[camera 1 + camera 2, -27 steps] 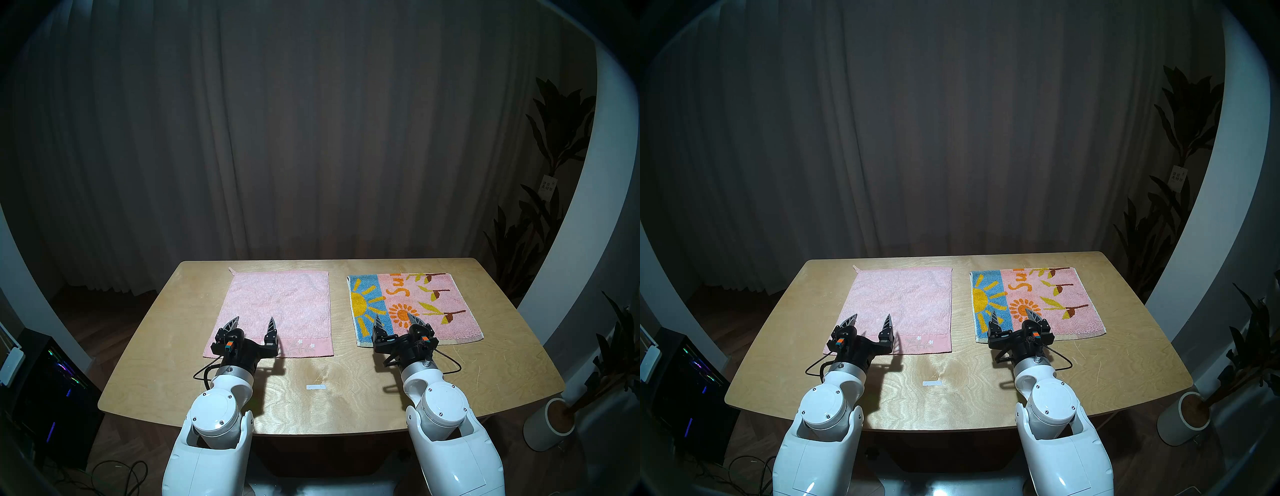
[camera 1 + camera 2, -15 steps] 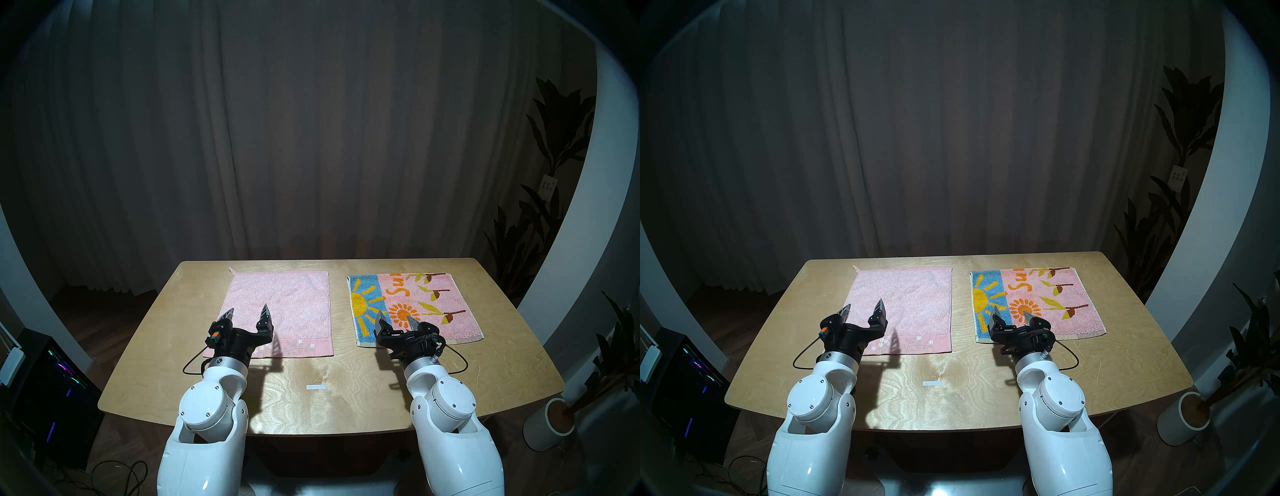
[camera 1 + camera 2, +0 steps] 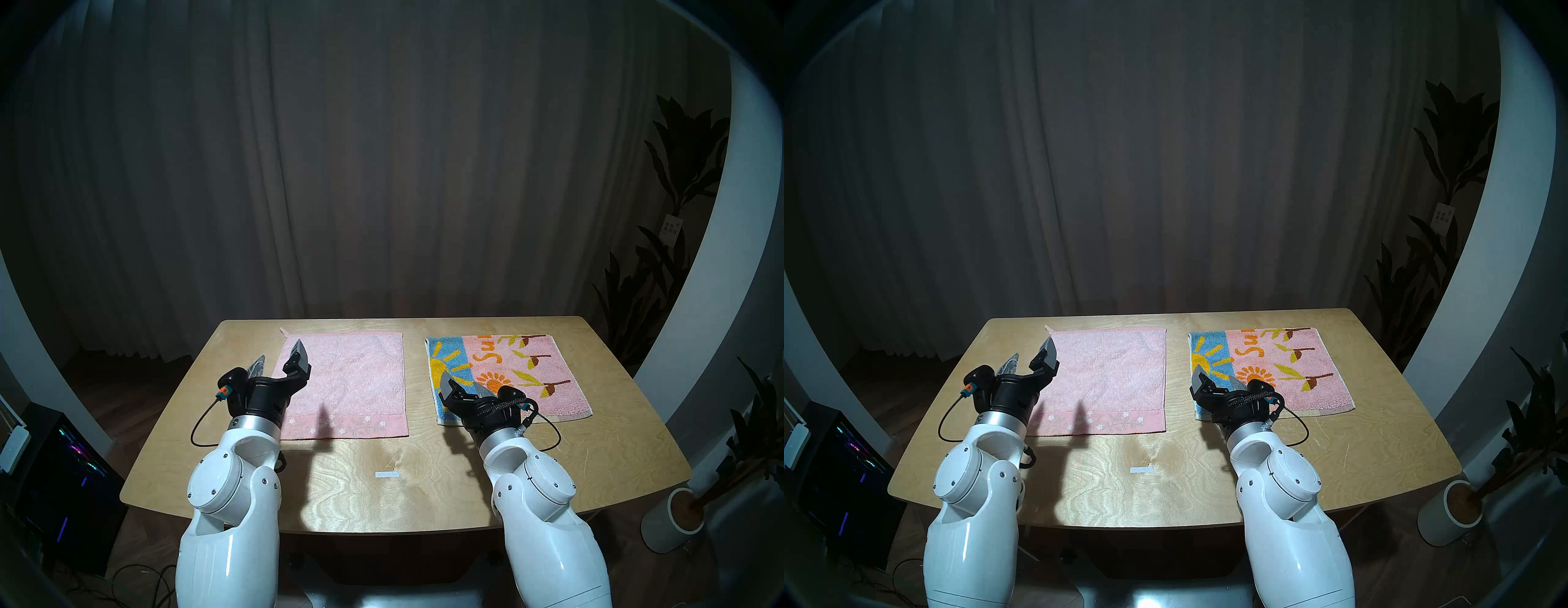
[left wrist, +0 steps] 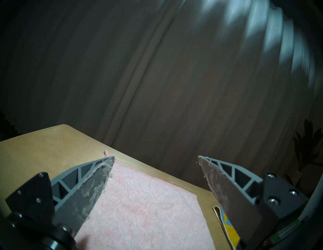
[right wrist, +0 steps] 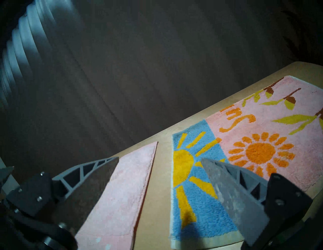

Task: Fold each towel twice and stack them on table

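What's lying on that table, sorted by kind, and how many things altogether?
Plain pink towels: 1, the pink towel, spread flat.
Patterned towels: 1, the sun-and-flower towel, folded beside it.
White tape strips: 1, the tape strip near the front of the table.
Total: 3

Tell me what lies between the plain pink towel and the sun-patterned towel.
Only a bare strip of the light plywood table separates the plain pale pink terry towel from the pink-and-blue sun-and-flower terry towel. The head views show it, and the right wrist view confirms it.
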Tool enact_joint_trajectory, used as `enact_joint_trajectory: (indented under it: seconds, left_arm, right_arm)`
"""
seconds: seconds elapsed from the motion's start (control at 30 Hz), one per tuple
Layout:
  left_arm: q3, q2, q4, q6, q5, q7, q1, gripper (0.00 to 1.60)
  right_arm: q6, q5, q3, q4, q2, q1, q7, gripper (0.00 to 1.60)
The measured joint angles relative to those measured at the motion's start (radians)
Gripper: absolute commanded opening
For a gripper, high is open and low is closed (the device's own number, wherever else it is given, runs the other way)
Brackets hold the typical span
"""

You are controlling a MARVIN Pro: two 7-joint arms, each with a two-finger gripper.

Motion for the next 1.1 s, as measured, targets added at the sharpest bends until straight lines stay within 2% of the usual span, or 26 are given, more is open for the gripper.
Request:
enact_joint_trajectory:
  seconds: [0.6,1.1]
  left_arm:
    - [-0.119,-0.041,-0.034,0.094,-0.244,-0.008,0.064,1.6]
    - [-0.191,-0.072,-0.054,0.193,-0.452,-0.039,0.104,1.6]
  right_arm:
    - [0.133,0.205,-0.074,-0.023,0.018,0.002,-0.004,1.6]
    - [0.228,0.386,-0.096,-0.021,0.037,-0.004,-0.009,1.6]
